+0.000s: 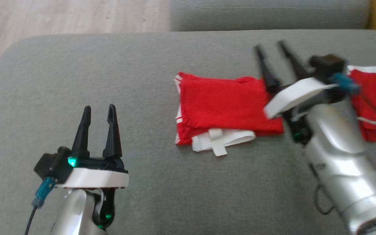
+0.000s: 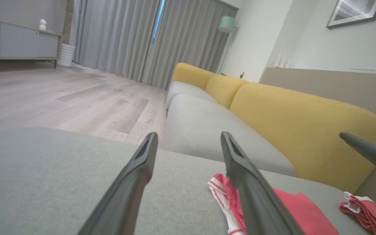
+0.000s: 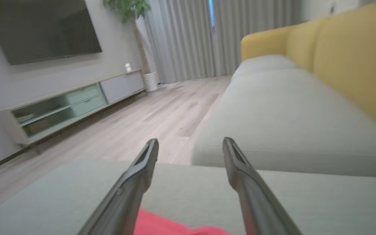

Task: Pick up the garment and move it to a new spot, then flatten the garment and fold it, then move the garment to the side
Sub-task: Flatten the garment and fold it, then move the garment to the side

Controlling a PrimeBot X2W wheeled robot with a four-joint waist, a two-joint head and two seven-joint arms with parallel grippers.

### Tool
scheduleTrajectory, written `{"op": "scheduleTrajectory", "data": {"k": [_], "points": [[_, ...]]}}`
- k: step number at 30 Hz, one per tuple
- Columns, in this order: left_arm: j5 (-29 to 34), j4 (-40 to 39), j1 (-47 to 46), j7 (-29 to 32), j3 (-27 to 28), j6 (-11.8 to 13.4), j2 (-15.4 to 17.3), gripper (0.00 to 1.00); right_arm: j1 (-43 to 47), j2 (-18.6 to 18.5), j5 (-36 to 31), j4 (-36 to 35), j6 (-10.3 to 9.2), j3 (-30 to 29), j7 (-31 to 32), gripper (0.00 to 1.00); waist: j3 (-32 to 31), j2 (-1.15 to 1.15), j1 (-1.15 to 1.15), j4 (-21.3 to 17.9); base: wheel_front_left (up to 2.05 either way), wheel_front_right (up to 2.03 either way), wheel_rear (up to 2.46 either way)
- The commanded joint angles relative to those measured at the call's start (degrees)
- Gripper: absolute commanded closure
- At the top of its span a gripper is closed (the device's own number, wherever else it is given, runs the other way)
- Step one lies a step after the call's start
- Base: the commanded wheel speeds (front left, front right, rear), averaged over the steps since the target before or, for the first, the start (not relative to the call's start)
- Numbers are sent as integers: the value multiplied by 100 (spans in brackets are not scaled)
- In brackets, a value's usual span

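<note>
Right pincer (image 1: 269,45) stands spread and empty over the right edge of the red garment (image 1: 224,104) — too blurred for me to tell if it touches. Left pincer (image 1: 99,107), also spread, waits well to the garment's left. The garment lies folded into a rectangle on the grey cushion (image 1: 109,65), so I judge only the move aside remains. Another red cloth (image 1: 374,98) sits to its right. A white tab (image 1: 219,145) pokes from its near edge — no writing I can read.

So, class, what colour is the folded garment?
The garment is red with white trim; best in head view.
</note>
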Motion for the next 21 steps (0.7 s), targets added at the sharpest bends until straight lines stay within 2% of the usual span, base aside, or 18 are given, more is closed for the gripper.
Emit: {"op": "scheduleTrajectory", "data": {"k": [1,5,9,14,21], "points": [[86,-211,-198,-29,247,8,30,0,184,-112,-411,-431,20,-462,-77,0,-77,0,0,-279,0,0,0],[107,-220,-107,-29,315,8,30,0,827,-248,-1217,-1087,20,-1364,-77,0,-159,0,0,-493,0,0,0],[157,-230,2,-29,350,8,30,0,1548,-133,-1779,-1695,20,-2020,-78,0,-232,0,0,-657,0,0,0],[260,-226,208,-29,413,8,30,0,2341,128,-2193,-2343,20,-2377,-78,0,-288,0,0,-776,0,0,0],[358,-294,497,-29,550,8,30,0,2972,325,-2345,-2771,20,-2570,-78,0,-360,0,0,-823,0,0,0]]}}
